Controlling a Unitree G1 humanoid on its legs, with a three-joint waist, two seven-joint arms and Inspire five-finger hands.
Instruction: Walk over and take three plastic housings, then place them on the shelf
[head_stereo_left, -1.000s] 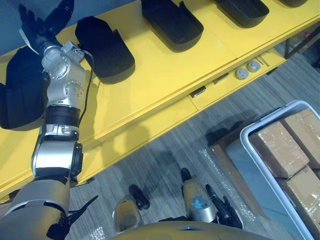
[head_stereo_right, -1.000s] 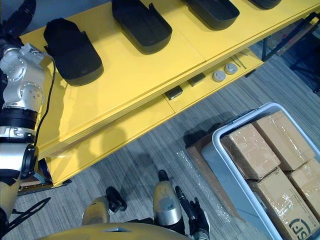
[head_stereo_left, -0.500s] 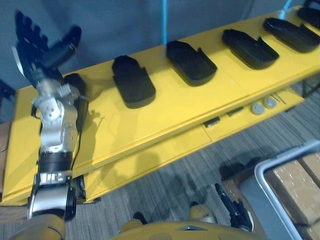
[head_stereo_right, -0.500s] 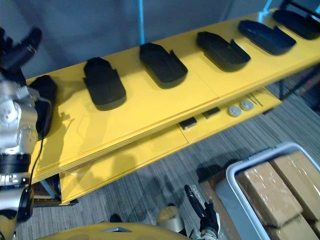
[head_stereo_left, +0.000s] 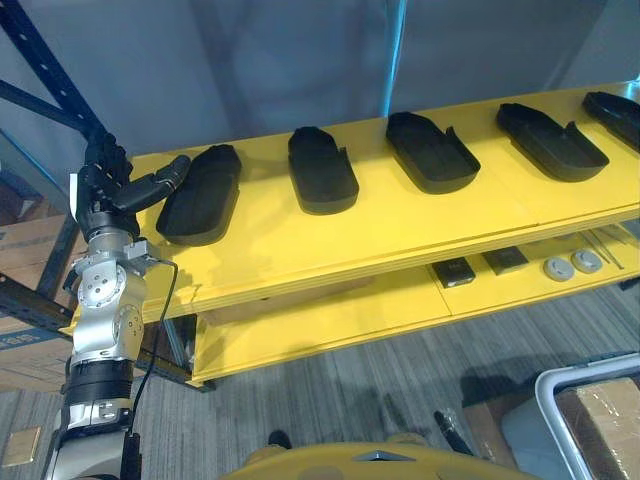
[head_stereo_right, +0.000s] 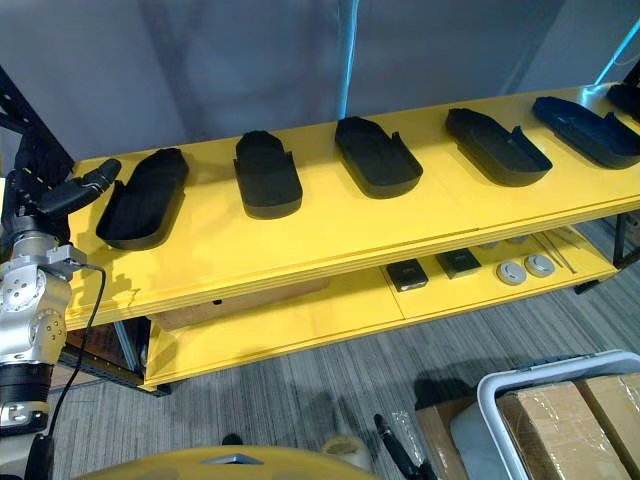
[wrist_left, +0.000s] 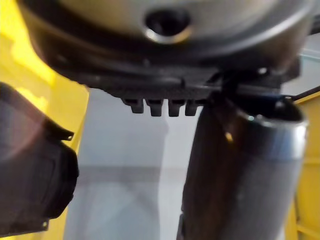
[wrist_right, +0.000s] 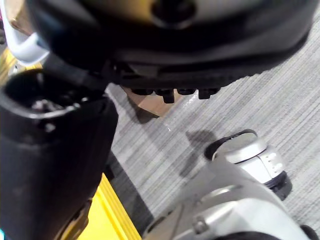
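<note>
Yellow shelf boards (head_stereo_left: 400, 225) carry a row of plastic housings (head_stereo_left: 432, 152). Each is a matte black, elongated shell with one rounded end and raised side walls, and they lie well apart from one another. The left hand (head_stereo_left: 108, 190) is raised at the shelf's end, its fingers (head_stereo_left: 104, 160) straight, spread and holding nothing. The nearest housing (head_stereo_left: 203, 193) lies just beside its outstretched thumb; whether they touch cannot be made out. The right hand (wrist_right: 165, 45) hangs over grey carpet (wrist_right: 240, 115), fingers loose and empty, far from every housing.
</note>
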